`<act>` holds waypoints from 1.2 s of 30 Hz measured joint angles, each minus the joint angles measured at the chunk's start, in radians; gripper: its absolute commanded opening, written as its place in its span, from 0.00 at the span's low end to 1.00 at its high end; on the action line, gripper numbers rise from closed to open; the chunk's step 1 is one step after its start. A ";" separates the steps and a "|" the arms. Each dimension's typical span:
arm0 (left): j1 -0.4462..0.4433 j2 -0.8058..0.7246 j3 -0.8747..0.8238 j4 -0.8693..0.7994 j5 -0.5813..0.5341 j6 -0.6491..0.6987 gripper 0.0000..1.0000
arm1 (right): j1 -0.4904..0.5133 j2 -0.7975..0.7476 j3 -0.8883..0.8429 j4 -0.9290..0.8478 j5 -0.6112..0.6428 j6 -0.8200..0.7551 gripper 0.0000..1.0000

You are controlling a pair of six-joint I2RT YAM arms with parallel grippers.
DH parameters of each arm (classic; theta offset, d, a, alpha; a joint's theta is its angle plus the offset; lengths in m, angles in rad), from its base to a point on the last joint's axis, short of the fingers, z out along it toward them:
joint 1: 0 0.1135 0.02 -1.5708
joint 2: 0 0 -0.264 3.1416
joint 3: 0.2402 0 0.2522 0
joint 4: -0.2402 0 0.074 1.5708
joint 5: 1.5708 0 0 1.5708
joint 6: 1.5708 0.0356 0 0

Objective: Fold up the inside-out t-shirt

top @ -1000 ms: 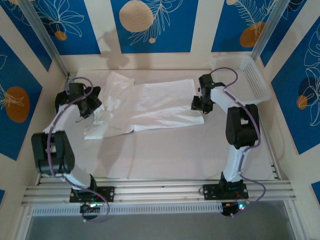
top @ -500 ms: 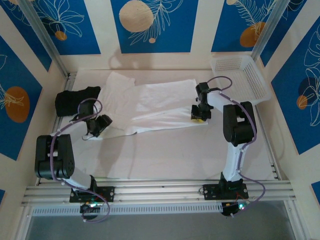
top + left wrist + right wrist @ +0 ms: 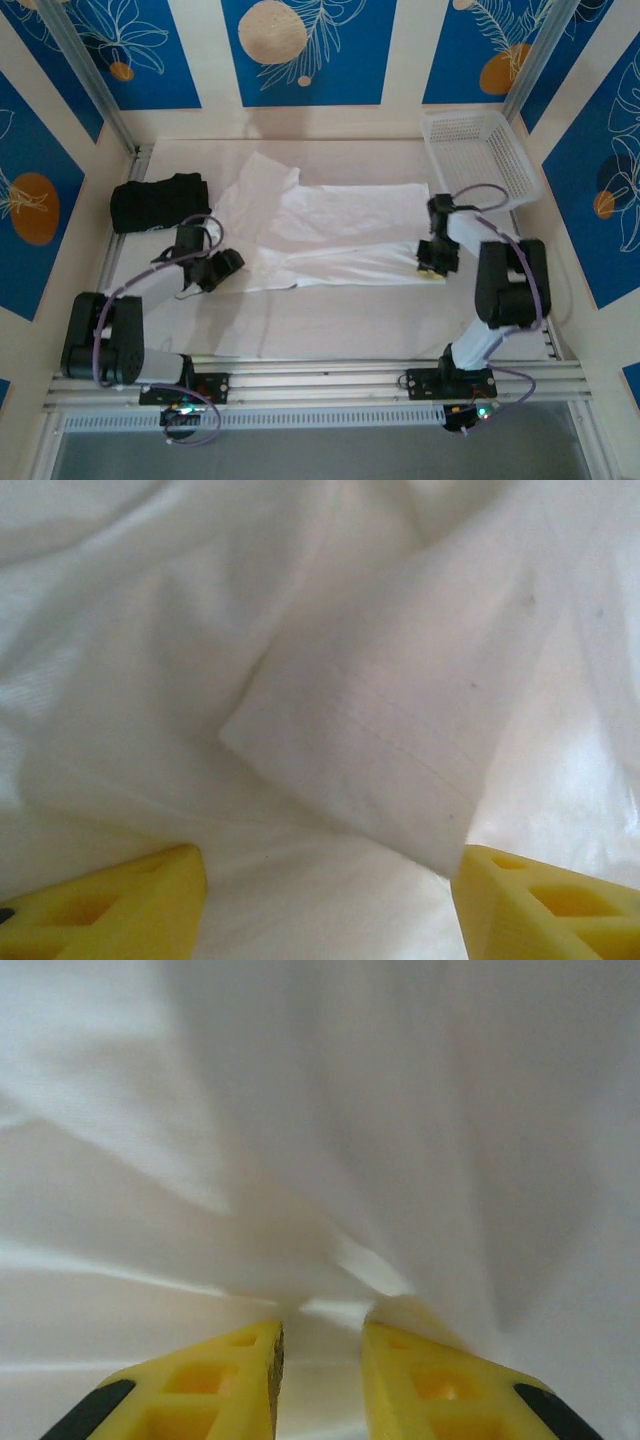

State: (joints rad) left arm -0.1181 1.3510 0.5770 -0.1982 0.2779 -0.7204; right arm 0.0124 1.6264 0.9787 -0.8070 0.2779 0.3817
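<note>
Right gripper (image 3: 432,262) pinching the right end of the inside-out t-shirt (image 3: 330,225), left gripper (image 3: 222,266) spread open over its other end
The shirt lies flattened lengthwise across the middle of the table (image 3: 330,320), toward the far edge. In the right wrist view the yellow fingers (image 3: 230,1370) are closed on a tuck of cloth, and creases fan out from the pinch, so the fabric looks pulled taut, likely to smooth it for folding. In the left wrist view the fingers (image 3: 120,900) stand wide apart, holding nothing, above a stitched sleeve hem, seemingly lined up to take it. A black folded garment (image 3: 155,200) sits by the left edge, a white basket (image 3: 480,155) in the far right corner
</note>
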 measured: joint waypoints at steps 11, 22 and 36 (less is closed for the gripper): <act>0.046 -0.158 0.021 -0.144 -0.028 0.018 0.67 | 0.527 -0.333 -0.085 0.407 -0.102 -0.183 0.52; 0.101 -0.119 -0.061 -0.095 -0.023 -0.006 0.56 | 0.929 0.232 0.231 0.665 -0.097 -0.335 0.58; 0.143 -0.144 -0.116 -0.048 0.002 -0.003 0.56 | 1.015 0.549 0.544 0.686 0.039 -0.356 0.65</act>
State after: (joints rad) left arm 0.0246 1.2072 0.4614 -0.2466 0.2802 -0.7235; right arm 1.0271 2.1757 1.5223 -0.1207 0.3168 0.0254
